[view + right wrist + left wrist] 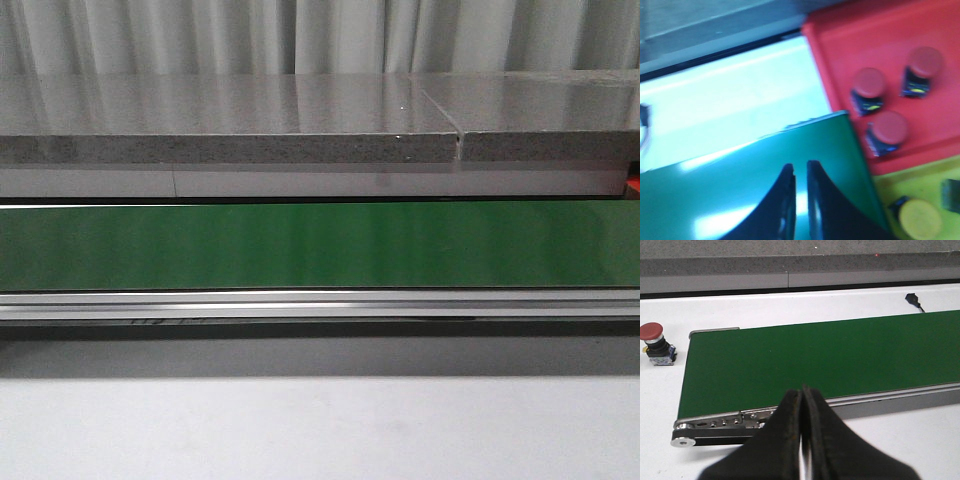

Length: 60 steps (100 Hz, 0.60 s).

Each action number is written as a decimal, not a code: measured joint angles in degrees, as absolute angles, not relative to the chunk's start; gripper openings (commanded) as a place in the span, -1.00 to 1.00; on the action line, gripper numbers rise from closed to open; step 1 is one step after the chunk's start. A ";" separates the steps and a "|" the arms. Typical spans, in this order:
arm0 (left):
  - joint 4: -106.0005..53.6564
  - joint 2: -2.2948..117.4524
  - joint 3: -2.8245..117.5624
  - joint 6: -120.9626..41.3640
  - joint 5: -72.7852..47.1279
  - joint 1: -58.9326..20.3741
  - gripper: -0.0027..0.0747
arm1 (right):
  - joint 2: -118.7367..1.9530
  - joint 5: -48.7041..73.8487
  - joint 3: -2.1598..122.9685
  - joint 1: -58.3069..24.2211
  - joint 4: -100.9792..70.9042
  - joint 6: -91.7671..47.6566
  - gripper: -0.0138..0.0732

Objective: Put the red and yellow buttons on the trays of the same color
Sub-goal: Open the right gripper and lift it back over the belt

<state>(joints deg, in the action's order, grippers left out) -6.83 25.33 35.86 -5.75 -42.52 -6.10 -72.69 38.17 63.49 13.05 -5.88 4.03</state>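
Note:
In the left wrist view a red button (652,335) on a dark base stands on the white table, just off the end of the green belt (815,360). My left gripper (802,389) is shut and empty, over the belt's near edge. In the right wrist view a red tray (840,45) holds three red buttons (870,82). A yellow tray (887,185) beside it holds a yellow button (920,217). My right gripper (800,167) hangs over the belt's end next to the trays, its jaws a narrow gap apart and empty. The view is blurred. No gripper shows in the front view.
The green conveyor belt (320,245) runs across the front view, with a grey stone-like counter (230,130) behind it. A black plug and cable (912,298) lie on the white table beyond the belt. A dark part (952,195) sits at the yellow tray's edge.

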 measured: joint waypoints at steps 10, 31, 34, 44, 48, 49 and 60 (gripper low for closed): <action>-6.83 25.33 35.86 -5.75 -42.52 -6.10 -0.99 | -69.55 39.17 63.49 8.94 -5.88 3.68 -0.65; -6.83 25.33 35.86 -5.75 -42.52 -6.10 -0.99 | -63.50 42.25 63.49 1.63 -5.88 1.69 -0.65; -6.83 25.33 35.86 -5.75 -42.52 -6.10 -0.99 | -62.57 42.88 63.49 0.63 -5.88 1.18 -0.65; -6.83 25.33 35.86 -5.75 -42.52 -6.10 -0.99 | -60.13 45.01 63.49 -1.87 -5.88 -0.57 -0.65; -6.83 25.33 35.86 -5.75 -42.52 -6.10 -0.99 | -59.11 45.53 63.49 -2.86 -5.88 -0.97 -0.65; -6.83 25.33 35.86 -5.75 -42.52 -6.10 -0.99 | -58.94 45.63 63.45 -3.00 -5.88 -1.11 -0.65; -6.83 25.33 35.86 -5.75 -42.52 -6.10 -0.99 | -55.72 46.18 61.88 -4.99 -5.88 -1.62 -0.65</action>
